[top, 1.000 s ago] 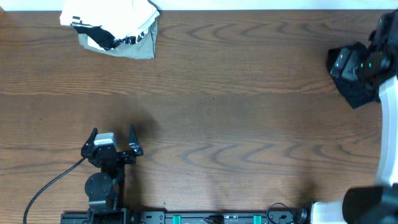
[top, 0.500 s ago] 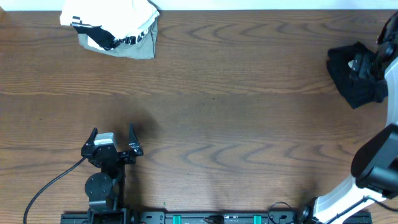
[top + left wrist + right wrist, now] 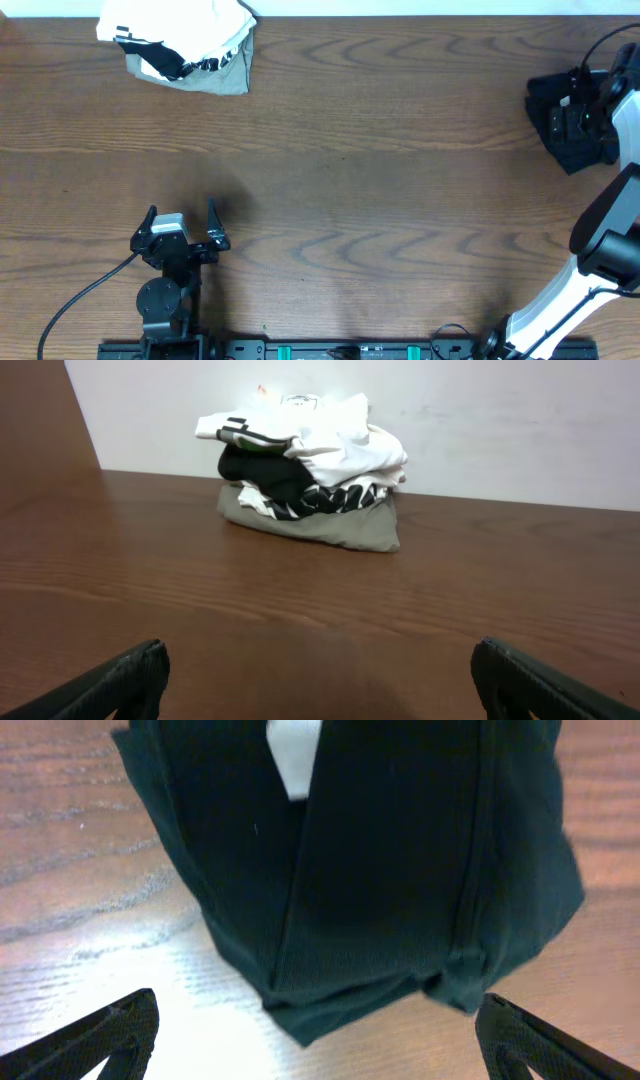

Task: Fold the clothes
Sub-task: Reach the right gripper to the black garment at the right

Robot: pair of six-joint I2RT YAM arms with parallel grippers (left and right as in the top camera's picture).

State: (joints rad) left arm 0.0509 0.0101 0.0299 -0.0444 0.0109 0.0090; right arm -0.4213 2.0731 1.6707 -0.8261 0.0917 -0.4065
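Observation:
The clothes (image 3: 578, 152), a crumpled black garment, lie at the table's far right edge. In the right wrist view the clothes (image 3: 380, 870) fill the upper frame, with a white neck tag (image 3: 293, 755) showing at the top. My right gripper (image 3: 578, 112) hovers over the garment, open. Seen from the wrist, the right gripper (image 3: 318, 1032) has its fingertips (image 3: 125, 1028) spread wide on either side of the garment's near edge, holding nothing. My left gripper (image 3: 181, 222) rests open near the front left of the table. From its own wrist, the left gripper (image 3: 320, 680) has only bare wood between its fingers.
A white-and-grey bundle with black-and-white striped trim (image 3: 185, 45) sits at the back left by the wall, and the same bundle (image 3: 310, 470) lies straight ahead in the left wrist view. A black cable (image 3: 75, 300) trails from the left arm. The brown wooden table (image 3: 380, 180) spans the middle.
The right arm has swung and turned above the black garment, its wrist shifting toward the right edge. The garment, the bundle and the left arm have not moved.

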